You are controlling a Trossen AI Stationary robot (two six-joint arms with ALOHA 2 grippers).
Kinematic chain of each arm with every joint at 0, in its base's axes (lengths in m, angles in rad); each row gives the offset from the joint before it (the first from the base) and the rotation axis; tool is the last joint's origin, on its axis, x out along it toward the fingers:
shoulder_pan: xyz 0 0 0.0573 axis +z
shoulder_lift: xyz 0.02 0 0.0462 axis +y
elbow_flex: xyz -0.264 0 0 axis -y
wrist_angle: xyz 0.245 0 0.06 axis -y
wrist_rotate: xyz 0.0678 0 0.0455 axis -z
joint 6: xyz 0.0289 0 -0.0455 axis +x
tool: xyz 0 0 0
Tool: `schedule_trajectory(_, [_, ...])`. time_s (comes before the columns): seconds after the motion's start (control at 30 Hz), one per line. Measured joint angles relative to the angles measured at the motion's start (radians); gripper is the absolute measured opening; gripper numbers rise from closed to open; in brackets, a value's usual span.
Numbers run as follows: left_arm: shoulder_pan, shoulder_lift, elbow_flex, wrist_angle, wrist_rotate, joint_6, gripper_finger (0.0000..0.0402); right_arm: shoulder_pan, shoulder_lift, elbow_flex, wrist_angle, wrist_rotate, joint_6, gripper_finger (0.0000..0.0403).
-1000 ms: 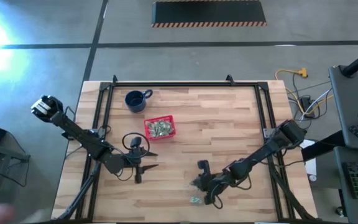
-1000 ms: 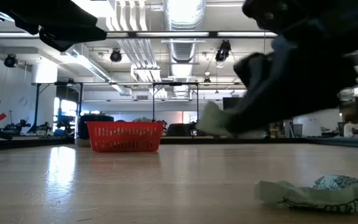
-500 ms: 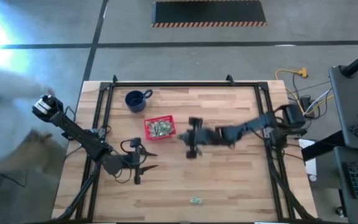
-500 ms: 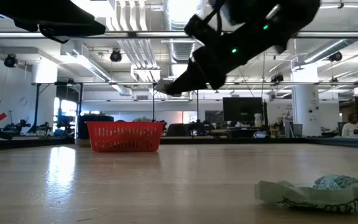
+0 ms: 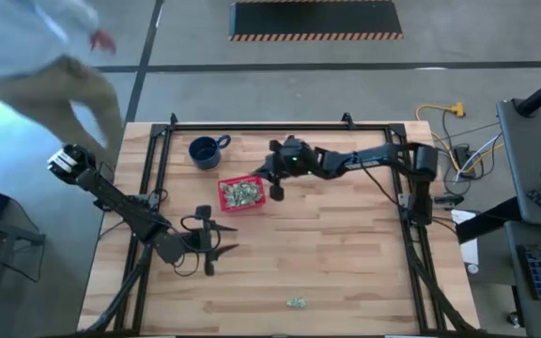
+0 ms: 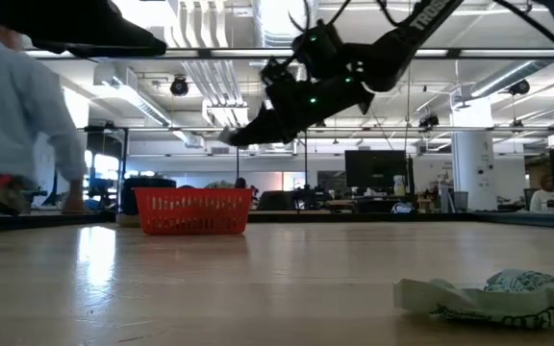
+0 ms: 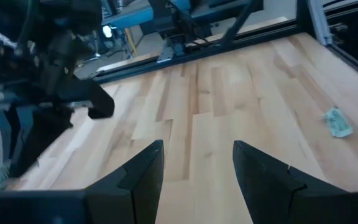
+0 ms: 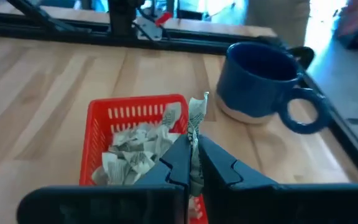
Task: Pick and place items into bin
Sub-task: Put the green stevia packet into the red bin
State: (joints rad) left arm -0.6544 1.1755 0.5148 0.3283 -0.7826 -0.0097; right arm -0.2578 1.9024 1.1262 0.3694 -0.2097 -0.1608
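The red latticed basket (image 5: 240, 193) (image 6: 193, 210) (image 8: 132, 113) stands on the table and holds several pale green-and-white wrapped pieces (image 8: 135, 149). My right gripper (image 5: 275, 186) (image 6: 231, 138) (image 8: 193, 163) hovers just to the basket's right, shut on one such piece (image 8: 196, 115). Another piece (image 5: 296, 302) (image 6: 489, 296) (image 7: 336, 121) lies flat near the table's near edge. My left gripper (image 5: 222, 240) (image 7: 194, 163) waits open above the table, nearer than the basket. My right gripper pinches a crinkly wrapped piece between its two fingers (image 8: 178, 163). The piece's free end (image 8: 197, 106) sticks out past the fingertips. The piece is lifted clear, above the basket's right side. The fingers slant down toward the table's left.
A dark blue mug (image 5: 205, 150) (image 8: 260, 81) stands at the far left of the basket. A person (image 5: 54, 66) (image 6: 17, 125) is by the table's far left corner. A black frame (image 5: 252, 127) runs around the table. Bare wood lies between the basket and the loose piece.
My right gripper has risen from beside the loose piece near the table's near edge and swung far and left to the basket, carrying a piece. The other piece has stayed where it lay. A person has come in at the far left corner.
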Motion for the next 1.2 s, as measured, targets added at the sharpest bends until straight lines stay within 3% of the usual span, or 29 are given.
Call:
schedule_trajectory(0.27, [0.000, 0.000, -0.005, 0.000, -0.016, -0.010, 0.0176, 0.000, 0.164, 0.244, -0.284, -0.012, -0.007, 0.0013])
schedule_trajectory(0.43, [-0.001, 0.000, -0.005, 0.000, -0.016, -0.011, 0.0176, -0.004, 0.195, 0.300, -0.344, -0.058, -0.004, 0.0024])
schedule_trajectory(0.83, [0.000, 0.000, -0.021, -0.006, -0.009, -0.037, 0.0176, -0.003, 0.156, 0.297, -0.432, -0.089, -0.008, 0.0159])
schedule_trajectory(1.03, [-0.001, 0.011, -0.034, 0.004, 0.093, -0.095, 0.0176, 0.047, 0.052, 0.236, -0.502, -0.207, -0.117, 0.0177])
schedule_trajectory(1.2, [0.000, 0.048, -0.033, 0.006, 0.095, -0.098, 0.0176, 0.121, -0.066, 0.117, -0.523, -0.213, -0.131, 0.0171])
